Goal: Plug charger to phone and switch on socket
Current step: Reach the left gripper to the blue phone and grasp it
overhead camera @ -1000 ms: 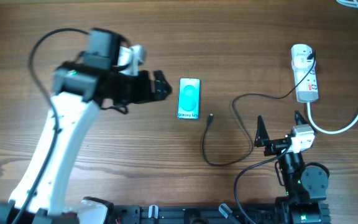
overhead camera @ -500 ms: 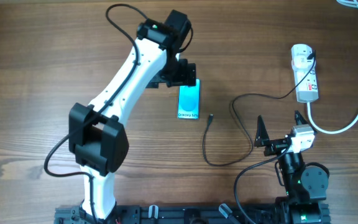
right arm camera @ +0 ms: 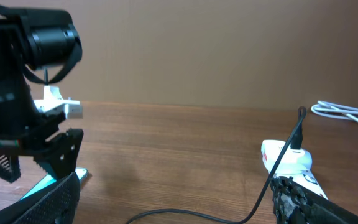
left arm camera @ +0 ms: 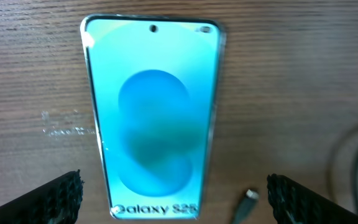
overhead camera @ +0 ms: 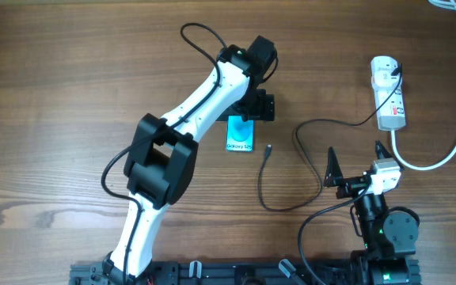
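Note:
The phone (overhead camera: 240,138) lies flat at the table's middle, teal screen up, its "Galaxy" end toward the front. My left gripper (overhead camera: 253,107) is open and hovers over the phone's far end. In the left wrist view the phone (left arm camera: 153,118) lies between the open fingers (left arm camera: 174,202). The charger (overhead camera: 261,186) is a thin black cable looping from the socket (overhead camera: 388,93). Its connector tip (overhead camera: 268,148) lies loose just right of the phone and shows in the left wrist view (left arm camera: 248,198). My right gripper (overhead camera: 356,162) is open and empty at the front right.
A thick white cord (overhead camera: 450,150) curves from the socket toward the right edge and the back corner. In the right wrist view the socket (right arm camera: 289,163) stands ahead at right, with the black cable (right arm camera: 191,214) crossing the wood below.
My left arm has swung right from beside the phone's left edge to above the phone's far end. The right arm, phone and cable have not moved.

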`<state>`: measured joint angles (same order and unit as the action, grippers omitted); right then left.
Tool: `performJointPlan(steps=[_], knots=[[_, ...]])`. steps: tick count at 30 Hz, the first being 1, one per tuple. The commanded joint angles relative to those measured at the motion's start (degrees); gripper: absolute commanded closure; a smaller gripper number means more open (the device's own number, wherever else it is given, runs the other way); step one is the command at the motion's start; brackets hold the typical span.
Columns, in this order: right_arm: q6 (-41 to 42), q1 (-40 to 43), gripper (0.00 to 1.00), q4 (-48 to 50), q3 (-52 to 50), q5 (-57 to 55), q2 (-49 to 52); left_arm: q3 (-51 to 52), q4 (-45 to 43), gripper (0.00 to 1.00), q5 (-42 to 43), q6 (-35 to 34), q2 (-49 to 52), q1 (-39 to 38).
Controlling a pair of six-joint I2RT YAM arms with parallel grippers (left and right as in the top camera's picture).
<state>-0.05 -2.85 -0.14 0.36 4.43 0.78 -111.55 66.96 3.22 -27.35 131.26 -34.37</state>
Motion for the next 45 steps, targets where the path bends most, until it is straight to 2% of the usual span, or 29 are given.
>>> performJointPlan(steps=[1,10,27,28,29,30,32,35,45], knots=[[0.1,0.2,0.00,0.2,-0.1,-0.8,-0.5,-0.8,-0.2,0.00,-4.4,-0.5,2.8,0.3],[0.1,0.2,0.00,0.2,-0.1,-0.8,-0.5,-0.7,-0.8,0.00,-4.4,0.1,7.8,0.0],[0.1,0.2,0.00,0.2,-0.1,-0.8,-0.5,-0.7,-3.8,0.00,-4.7,0.1,8.1,0.0],[0.1,0.2,0.00,0.2,-0.1,-0.8,-0.5,-0.7,-3.6,0.02,-4.6,0.1,8.1,0.0],[0.1,0.2,0.00,0.2,-0.1,-0.8,-0.5,-0.7,-3.5,0.12,-4.6,0.1,8.1,0.0],[0.1,0.2,0.00,0.2,-0.1,-0.8,-0.5,-0.7,-3.3,0.17,-4.6,0.1,8.1,0.0],[0.1,0.2,0.00,0.2,-0.1,-0.8,-0.5,-0.7,-3.0,0.18,-4.6,0.1,8.1,0.0],[0.1,0.2,0.00,0.2,-0.1,-0.8,-0.5,-0.7,-2.7,0.26,-4.6,0.0,8.1,0.0],[0.1,0.2,0.00,0.2,-0.1,-0.8,-0.5,-1.5,-0.2,0.29,-4.6,-0.2,7.5,0.2]])
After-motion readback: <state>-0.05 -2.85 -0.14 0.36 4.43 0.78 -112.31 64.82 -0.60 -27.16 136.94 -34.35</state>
